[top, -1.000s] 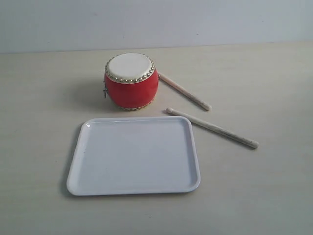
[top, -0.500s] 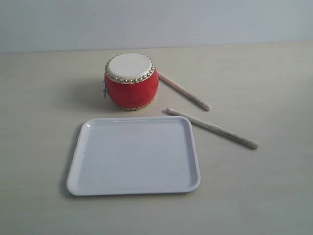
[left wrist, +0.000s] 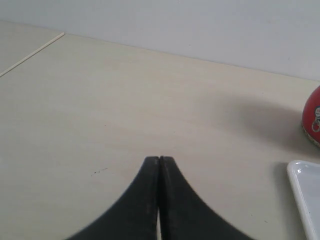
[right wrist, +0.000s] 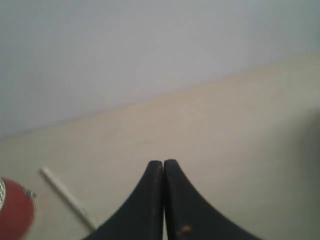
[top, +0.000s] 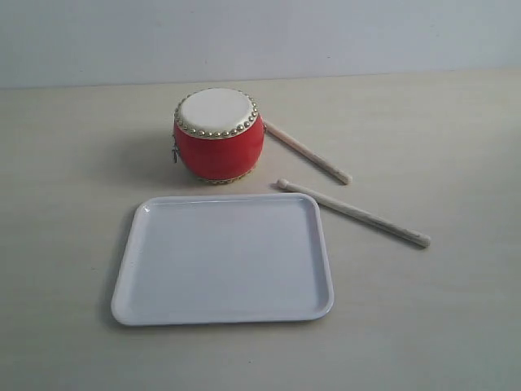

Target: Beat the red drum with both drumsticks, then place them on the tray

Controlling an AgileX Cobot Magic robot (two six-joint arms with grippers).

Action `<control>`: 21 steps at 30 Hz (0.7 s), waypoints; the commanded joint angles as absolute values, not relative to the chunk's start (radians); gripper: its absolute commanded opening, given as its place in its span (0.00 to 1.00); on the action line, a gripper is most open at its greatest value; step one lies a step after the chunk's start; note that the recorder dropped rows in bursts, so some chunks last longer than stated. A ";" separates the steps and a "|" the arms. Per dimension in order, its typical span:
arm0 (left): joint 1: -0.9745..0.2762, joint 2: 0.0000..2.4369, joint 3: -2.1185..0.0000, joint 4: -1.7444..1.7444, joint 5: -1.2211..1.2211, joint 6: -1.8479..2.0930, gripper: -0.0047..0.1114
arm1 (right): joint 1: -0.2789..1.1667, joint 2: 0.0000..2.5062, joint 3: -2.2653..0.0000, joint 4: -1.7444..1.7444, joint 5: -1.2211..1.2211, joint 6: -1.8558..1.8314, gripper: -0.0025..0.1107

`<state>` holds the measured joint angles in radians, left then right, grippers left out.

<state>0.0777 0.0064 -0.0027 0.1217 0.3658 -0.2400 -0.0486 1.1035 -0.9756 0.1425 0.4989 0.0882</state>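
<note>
The red drum (top: 218, 135) stands upright on the table, its cream skin facing up. In front of it lies the white tray (top: 224, 312), with nothing on it. Two pale drumsticks lie on the table to the drum's right: one (top: 307, 151) slants away from the drum's side, the other (top: 352, 213) rests nearer, beside the tray's right rim. Neither gripper appears in the exterior view. My left gripper (left wrist: 159, 159) is shut with nothing in it, the drum's edge (left wrist: 312, 119) and tray corner (left wrist: 303, 190) off to one side. My right gripper (right wrist: 163, 162) is shut and holds nothing; one drumstick (right wrist: 67, 197) and the drum (right wrist: 15, 215) lie beyond it.
The pale wooden table (top: 423, 326) runs back to a plain light wall (top: 326, 32). A seam line (left wrist: 32, 52) crosses the table's far corner in the left wrist view.
</note>
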 commanded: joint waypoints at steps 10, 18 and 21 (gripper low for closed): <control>0.079 0.000 0.000 0.116 0.361 -0.240 0.04 | 0.071 1.662 -1.489 0.140 1.160 -0.200 0.02; 0.079 0.000 0.000 0.116 0.361 -0.240 0.04 | 0.205 2.004 -1.782 0.055 1.221 -0.233 0.02; 0.079 0.000 0.000 0.116 0.361 -0.240 0.04 | 0.228 2.091 -1.858 0.052 1.221 -0.285 0.02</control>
<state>0.0777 0.0064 -0.0027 0.1217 0.3658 -0.2400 0.2087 2.0197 -1.7964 0.0652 1.2162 -0.2351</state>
